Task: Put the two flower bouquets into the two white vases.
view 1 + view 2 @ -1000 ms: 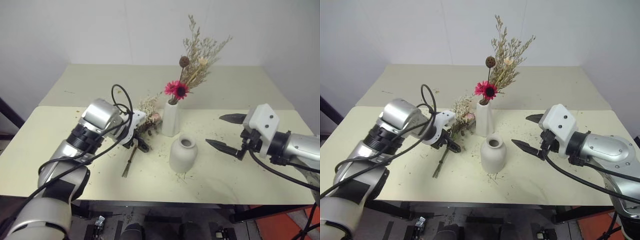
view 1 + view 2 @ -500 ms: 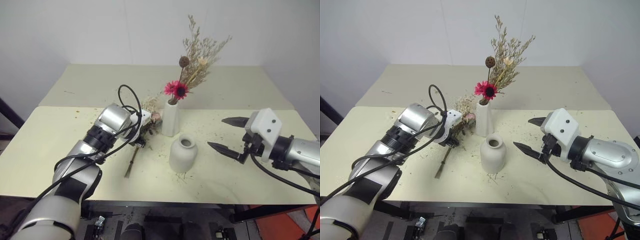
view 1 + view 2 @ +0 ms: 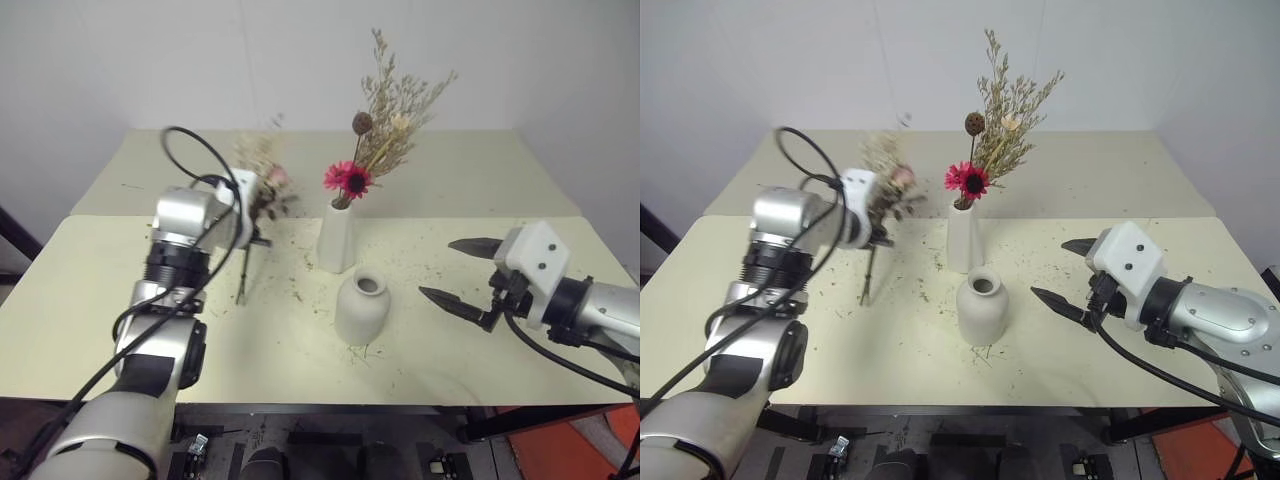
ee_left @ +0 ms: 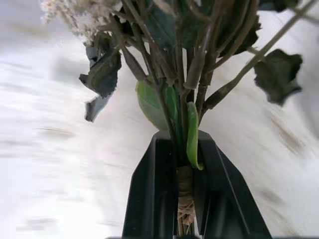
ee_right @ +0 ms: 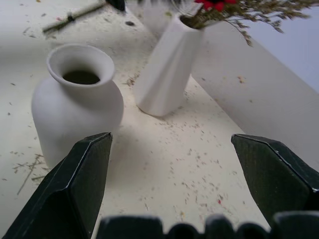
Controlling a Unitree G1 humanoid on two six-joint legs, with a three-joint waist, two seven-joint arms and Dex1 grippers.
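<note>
Done: daisy bouquet (image 3: 375,150) in tall vase (image 3: 336,238), desk (image 3: 480,190) centre | Left: rose bouquet (image 3: 262,180), off desk at 10 o'clock, clamped in left tool (image 4: 185,199) | squat vase (image 3: 359,308) empty | right tool (image 3: 462,272) agape at 3 o'clock

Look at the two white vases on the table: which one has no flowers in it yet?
The shorter squat vase, nearer the front edge, shows an open, empty neck. The tall slim vase behind it already holds the bouquet with the red-pink daisy.

Both head views look forward and down over the table (image 3: 300,350), sharing both vases. The left wrist view sits close on stems (image 4: 185,129); the right wrist view faces the squat vase (image 5: 77,107).
</note>
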